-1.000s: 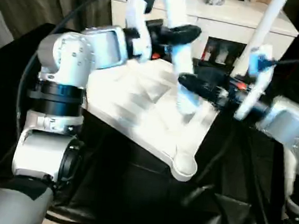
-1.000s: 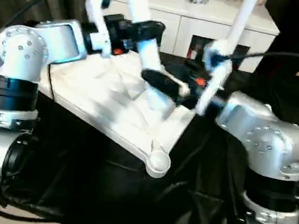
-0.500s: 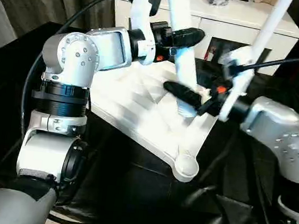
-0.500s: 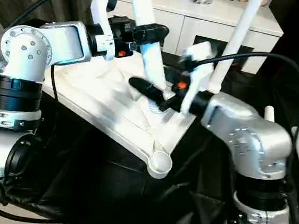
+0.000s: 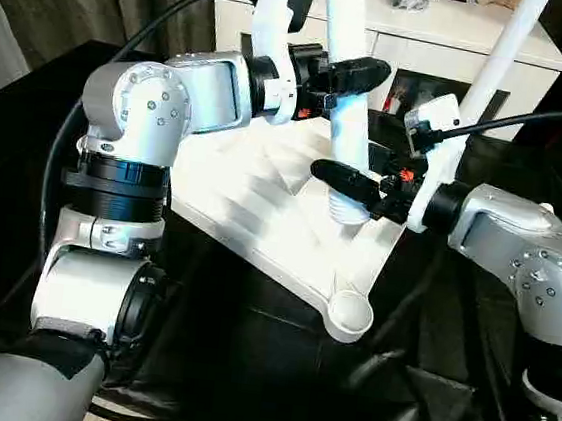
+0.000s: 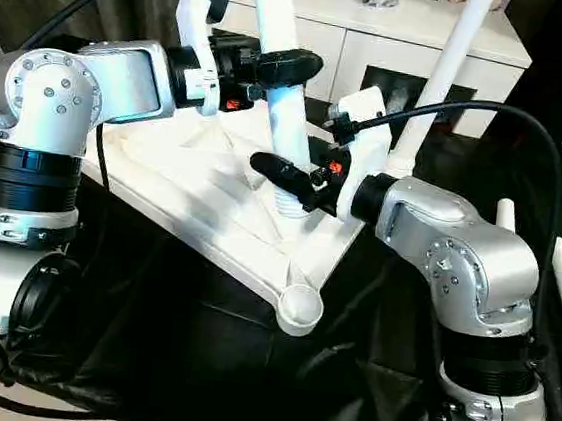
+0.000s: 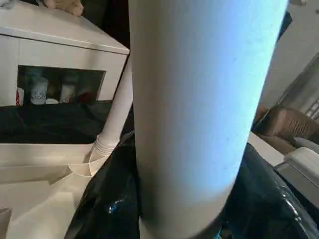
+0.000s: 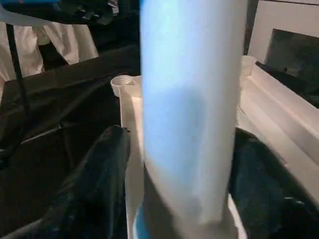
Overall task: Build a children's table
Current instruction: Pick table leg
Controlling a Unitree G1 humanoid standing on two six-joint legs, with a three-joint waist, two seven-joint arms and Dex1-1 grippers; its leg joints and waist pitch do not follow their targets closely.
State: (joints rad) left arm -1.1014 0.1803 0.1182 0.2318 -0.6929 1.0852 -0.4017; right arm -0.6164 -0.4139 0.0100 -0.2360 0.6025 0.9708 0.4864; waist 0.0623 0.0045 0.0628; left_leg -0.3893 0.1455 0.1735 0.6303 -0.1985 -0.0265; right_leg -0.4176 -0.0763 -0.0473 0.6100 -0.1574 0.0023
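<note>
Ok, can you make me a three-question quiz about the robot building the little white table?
1. Where does the left gripper hold the leg?
A. above the right gripper
B. below the right gripper
C. on the cabinet

2. What colour is the tabletop?
A. red
B. white
C. green

3. How is the nearest corner socket?
A. has a leg in it
B. empty
C. covered by cloth

Answers: 1 A, the right gripper grips lower, near the leg's ribbed end. 2 B, it is plain white. 3 B, you can see into its open cup.
</note>
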